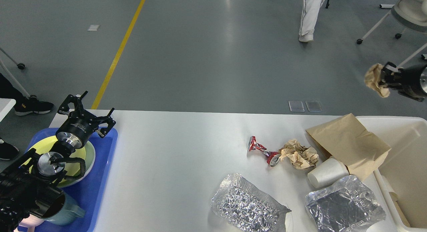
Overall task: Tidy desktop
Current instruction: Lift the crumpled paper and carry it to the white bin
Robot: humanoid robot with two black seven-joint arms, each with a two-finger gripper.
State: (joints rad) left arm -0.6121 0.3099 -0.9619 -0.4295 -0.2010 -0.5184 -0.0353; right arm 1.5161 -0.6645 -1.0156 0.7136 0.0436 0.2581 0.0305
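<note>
Beyond desktop (173,152) edge, right end effector (383,79) clutching paper wad (373,79)

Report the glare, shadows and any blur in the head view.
Head view: overhead light leaves a pale streak of glare on the grey floor and sparkles on the two foil bags; shadows on the desktop are soft and faint; the frame is sharp except for the right gripper with its paper wad, which is blurred by motion and cut by the right edge.

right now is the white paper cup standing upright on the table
No, the white paper cup lies on its side on the desktop, beside the brown paper bag.
</note>
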